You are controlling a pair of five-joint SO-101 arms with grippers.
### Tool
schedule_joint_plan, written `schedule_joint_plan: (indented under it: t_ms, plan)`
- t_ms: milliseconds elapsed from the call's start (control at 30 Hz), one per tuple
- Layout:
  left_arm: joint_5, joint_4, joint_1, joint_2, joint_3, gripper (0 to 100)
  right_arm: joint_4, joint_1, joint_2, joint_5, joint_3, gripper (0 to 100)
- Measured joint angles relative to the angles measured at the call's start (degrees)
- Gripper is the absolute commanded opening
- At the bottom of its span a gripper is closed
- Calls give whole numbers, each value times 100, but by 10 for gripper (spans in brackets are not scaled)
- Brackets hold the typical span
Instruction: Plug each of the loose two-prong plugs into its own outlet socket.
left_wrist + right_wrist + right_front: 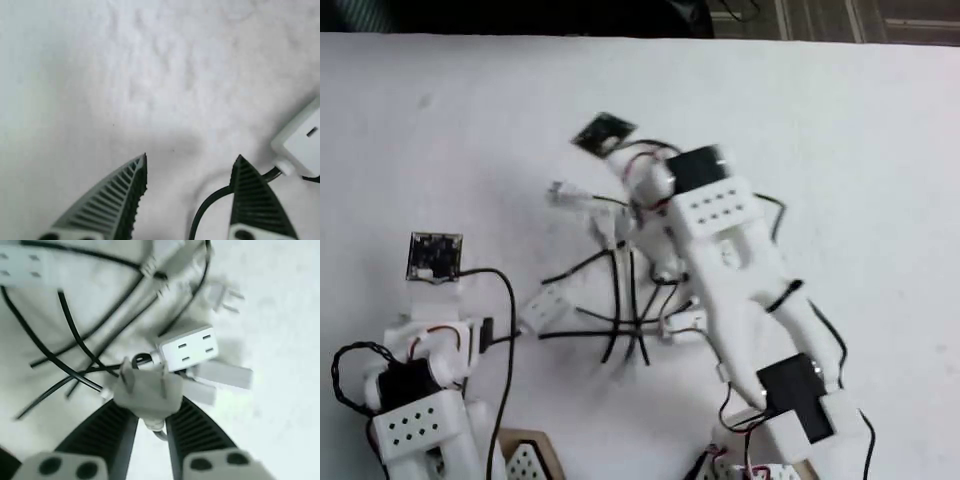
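Note:
My right gripper (pixel 151 407) is shut on a white two-prong plug (pixel 147 390), whose prongs point away from me. Just beyond the prongs lies a white outlet block (pixel 189 347) with empty sockets facing up. Another loose white plug (pixel 225 295) lies farther off, and in the high view this plug (pixel 565 195) sits left of the right arm (pixel 720 230). My left gripper (pixel 192 165) hovers open over bare table. Beside one finger (pixel 255 195) lies a second white outlet block (pixel 300 142) on a black cable. From above this block (pixel 545 305) lies between the arms.
Black cables (pixel 620 320) cross in a tangle at the table's middle, under and beside the right arm. A third white outlet piece (pixel 685 322) lies among them. The white table (pixel 840 120) stretches open to the far left and far right.

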Motion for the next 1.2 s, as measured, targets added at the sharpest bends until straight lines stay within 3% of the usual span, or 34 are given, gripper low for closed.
schedule_joint_plan:
  t_ms: [233, 433, 600, 900, 1200]
  plan:
    - [0, 0, 0, 0, 0, 275, 105, 1600, 0, 818, 0, 18]
    - [0, 0, 0, 0, 0, 275, -457, 2611, 0, 1257, 141, 50]
    - [0, 0, 0, 0, 0, 275, -255, 2936, -193, 1266, 149, 236]
    - [0, 0, 0, 0, 0, 275, 396, 3666, -1134, 1275, 149, 212]
    - [0, 0, 0, 0, 0, 275, 396, 3877, -1152, 2259, 651, 212]
